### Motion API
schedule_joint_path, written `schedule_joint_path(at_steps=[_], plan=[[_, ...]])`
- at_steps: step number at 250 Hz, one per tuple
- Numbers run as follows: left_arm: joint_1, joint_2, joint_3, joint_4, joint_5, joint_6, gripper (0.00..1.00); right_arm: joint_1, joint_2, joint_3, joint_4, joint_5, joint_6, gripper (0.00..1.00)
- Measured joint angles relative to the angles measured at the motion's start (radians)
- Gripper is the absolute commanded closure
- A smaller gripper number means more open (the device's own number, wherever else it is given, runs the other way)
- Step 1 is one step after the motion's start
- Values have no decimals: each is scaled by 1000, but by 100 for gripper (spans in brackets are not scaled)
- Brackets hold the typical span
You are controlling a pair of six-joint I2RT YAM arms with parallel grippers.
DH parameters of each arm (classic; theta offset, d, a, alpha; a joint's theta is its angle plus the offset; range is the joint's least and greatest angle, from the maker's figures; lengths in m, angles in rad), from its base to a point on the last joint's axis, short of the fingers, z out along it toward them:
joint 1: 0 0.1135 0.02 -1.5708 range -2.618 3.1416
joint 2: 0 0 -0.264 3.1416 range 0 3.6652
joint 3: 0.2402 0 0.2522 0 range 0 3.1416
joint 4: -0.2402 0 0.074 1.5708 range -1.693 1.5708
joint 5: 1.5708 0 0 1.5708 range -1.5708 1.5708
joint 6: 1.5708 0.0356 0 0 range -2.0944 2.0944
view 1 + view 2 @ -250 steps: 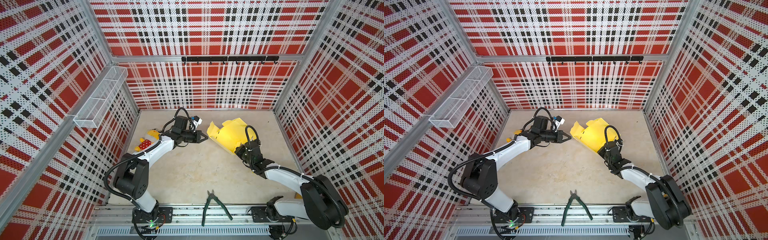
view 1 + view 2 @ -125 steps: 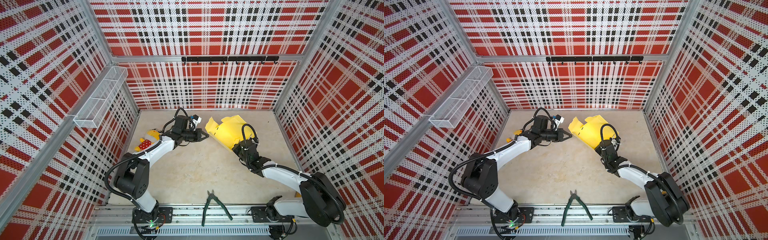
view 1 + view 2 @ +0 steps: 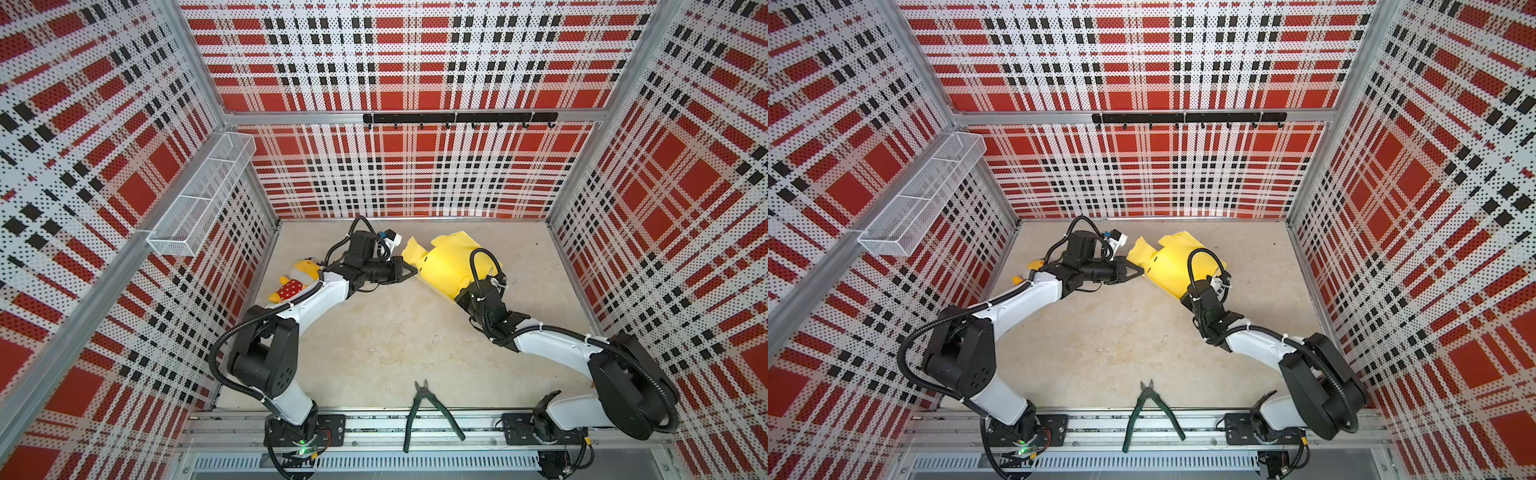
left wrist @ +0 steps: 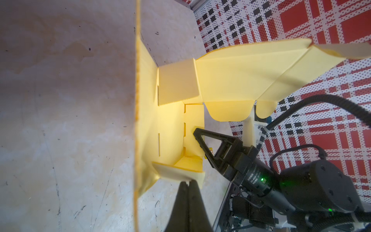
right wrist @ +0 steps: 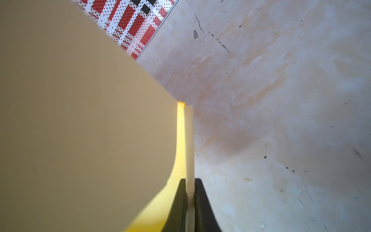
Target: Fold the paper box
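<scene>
Nearest you, at the bottom centre of both top views, a pair of green-handled metal cutting pliers point(image 3: 428, 411) lay across the front rail, well apart from both arms. Above them the beige, mottled tabletop point(image 3: 374, 340) stretched bare up to the arms.

At centre right, the black right gripper point(image 5: 189, 181) had its jaws clamped on one thin wall of the pale yellow, die-cut cardboard paper box point(image 3: 446, 266), holding it tilted up. Over the last second that arm swung the paper box leftward in the frame. Its loose flaps now reached the black left gripper point(image 3: 410, 272), which had barely moved.

In the left wrist view, the left gripper's jaws were pressed together with their tips at the edge of a small corner flap. You could not tell whether they pinched it or only touched it. By the look of it, the box had been brought within reach for the next fold. Its walls stood partly raised, the large lid flap still splayed outward, and nothing lay inside.

At about the same depth, centre left, a yellow and red dotted plush toy point(image 3: 293, 280) lay by the wall. In the upper left, a white wire mesh basket point(image 3: 199, 203) with dividers hung on the plaid wall, and nothing showed in its compartments. Farthest back, top centre, a black hook rail point(image 3: 457, 118) held nothing.
</scene>
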State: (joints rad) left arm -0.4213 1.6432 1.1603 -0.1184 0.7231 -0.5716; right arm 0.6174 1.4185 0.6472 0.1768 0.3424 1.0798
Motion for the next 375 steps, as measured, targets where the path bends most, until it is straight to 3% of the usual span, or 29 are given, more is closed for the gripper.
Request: schedule_joint_path(at_steps=[47, 187, 375], plan=[[0, 0, 0, -6, -19, 12, 100, 32, 26, 27, 7, 34, -39, 100], [-2, 0, 64, -186, -174, 233, 100, 88, 59, 87, 0, 82, -162, 100], [-63, 0, 64, -188, -145, 317, 100, 94, 78, 105, -23, 108, -199, 100]])
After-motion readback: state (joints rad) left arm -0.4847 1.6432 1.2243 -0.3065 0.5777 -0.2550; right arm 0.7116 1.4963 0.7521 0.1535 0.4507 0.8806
